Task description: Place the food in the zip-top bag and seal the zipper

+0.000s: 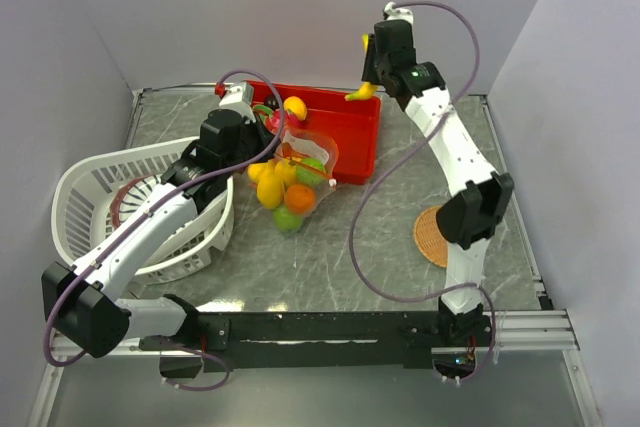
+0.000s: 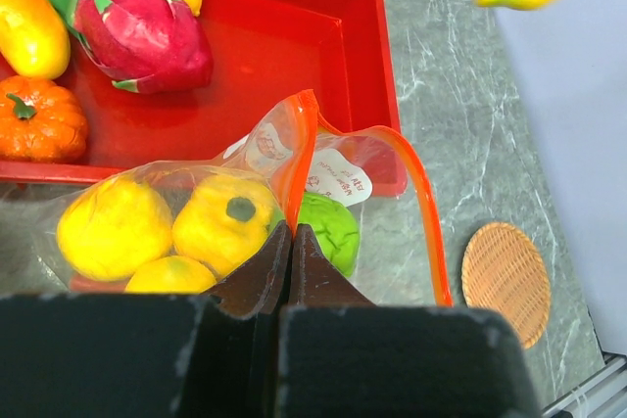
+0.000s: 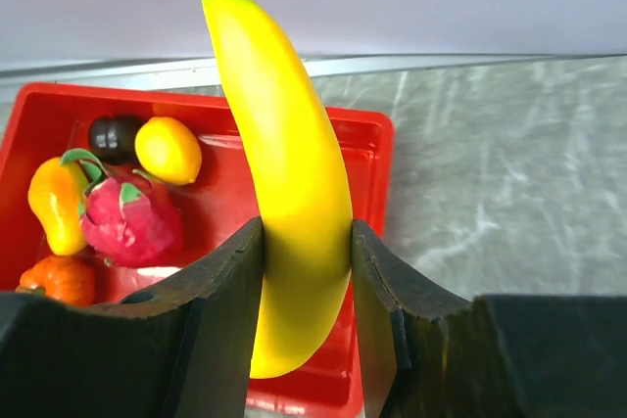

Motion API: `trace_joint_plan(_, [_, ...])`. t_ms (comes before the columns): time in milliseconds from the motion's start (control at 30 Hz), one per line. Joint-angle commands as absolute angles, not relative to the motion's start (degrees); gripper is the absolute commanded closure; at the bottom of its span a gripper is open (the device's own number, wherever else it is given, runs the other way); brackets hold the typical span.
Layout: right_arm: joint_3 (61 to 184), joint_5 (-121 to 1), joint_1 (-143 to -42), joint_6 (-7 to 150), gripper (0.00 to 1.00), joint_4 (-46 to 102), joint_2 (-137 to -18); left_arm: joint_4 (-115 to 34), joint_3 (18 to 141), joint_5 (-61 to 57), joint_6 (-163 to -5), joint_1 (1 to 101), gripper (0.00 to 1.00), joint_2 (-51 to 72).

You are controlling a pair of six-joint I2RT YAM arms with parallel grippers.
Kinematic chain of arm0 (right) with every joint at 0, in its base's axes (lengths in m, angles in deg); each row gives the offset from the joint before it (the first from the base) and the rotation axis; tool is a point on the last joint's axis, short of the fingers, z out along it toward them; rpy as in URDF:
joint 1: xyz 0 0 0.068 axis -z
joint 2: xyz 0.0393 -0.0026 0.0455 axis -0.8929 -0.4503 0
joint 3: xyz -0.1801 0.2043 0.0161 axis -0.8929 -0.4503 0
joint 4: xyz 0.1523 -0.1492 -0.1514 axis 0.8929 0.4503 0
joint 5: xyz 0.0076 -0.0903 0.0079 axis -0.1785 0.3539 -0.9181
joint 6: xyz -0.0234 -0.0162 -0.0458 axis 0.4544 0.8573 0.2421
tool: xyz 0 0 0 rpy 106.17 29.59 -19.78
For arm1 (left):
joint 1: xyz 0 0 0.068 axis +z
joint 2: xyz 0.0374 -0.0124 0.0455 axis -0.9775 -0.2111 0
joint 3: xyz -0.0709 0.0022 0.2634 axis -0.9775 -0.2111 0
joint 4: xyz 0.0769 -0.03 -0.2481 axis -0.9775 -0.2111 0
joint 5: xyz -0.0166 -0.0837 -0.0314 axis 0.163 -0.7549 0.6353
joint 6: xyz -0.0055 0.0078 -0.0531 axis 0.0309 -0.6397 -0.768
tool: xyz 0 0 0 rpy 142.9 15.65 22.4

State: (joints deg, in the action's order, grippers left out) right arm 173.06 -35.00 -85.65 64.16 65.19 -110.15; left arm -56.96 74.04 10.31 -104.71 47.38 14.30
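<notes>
The clear zip-top bag (image 1: 295,182) lies in front of the red tray with its orange zipper (image 2: 423,198) gaping open. It holds yellow, orange and green toy fruits (image 2: 223,222). My left gripper (image 2: 289,232) is shut on the bag's zipper rim and holds it up. My right gripper (image 3: 306,242) is shut on a yellow banana (image 3: 294,173) and holds it in the air above the tray's far right corner; the banana also shows in the top view (image 1: 363,93). More food lies in the tray: a pink dragon fruit (image 2: 147,36), a lemon (image 3: 168,150), a small orange pumpkin (image 2: 37,119).
The red tray (image 1: 358,137) stands at the back centre. A white slatted basket (image 1: 90,202) sits at the left under my left arm. A round woven coaster (image 1: 432,237) lies at the right beside my right arm. Walls enclose the table.
</notes>
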Motion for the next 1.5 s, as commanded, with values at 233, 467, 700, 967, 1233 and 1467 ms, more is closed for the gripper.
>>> trace_joint_plan(233, [149.7,-24.3,-97.4,70.1,0.88,50.3,-90.2,-55.5,77.5,8.9,-103.7,47.5,0.99,15.3])
trace_joint_plan(467, [135.2,-22.0,-101.2,70.7,0.94,41.2,-82.5,-55.5,77.7,8.3,-104.1,47.5,0.99,15.2])
trace_joint_plan(700, [127.4,-21.4,-105.0,73.3,0.93,32.5,-77.2,-55.1,78.4,7.1,-104.4,47.5,0.99,14.6])
trace_joint_plan(967, [122.7,-19.2,-108.9,76.5,0.95,25.9,-78.8,-54.9,78.8,6.7,-104.5,47.5,0.99,14.0])
trace_joint_plan(1233, [114.4,-20.7,-111.5,80.0,0.95,15.7,-77.0,-55.0,79.6,7.0,-104.6,47.6,0.99,12.9])
trace_joint_plan(1467, [110.4,-20.5,-113.5,82.7,0.95,11.7,-76.7,-55.3,80.4,7.8,-106.0,47.5,0.99,11.5])
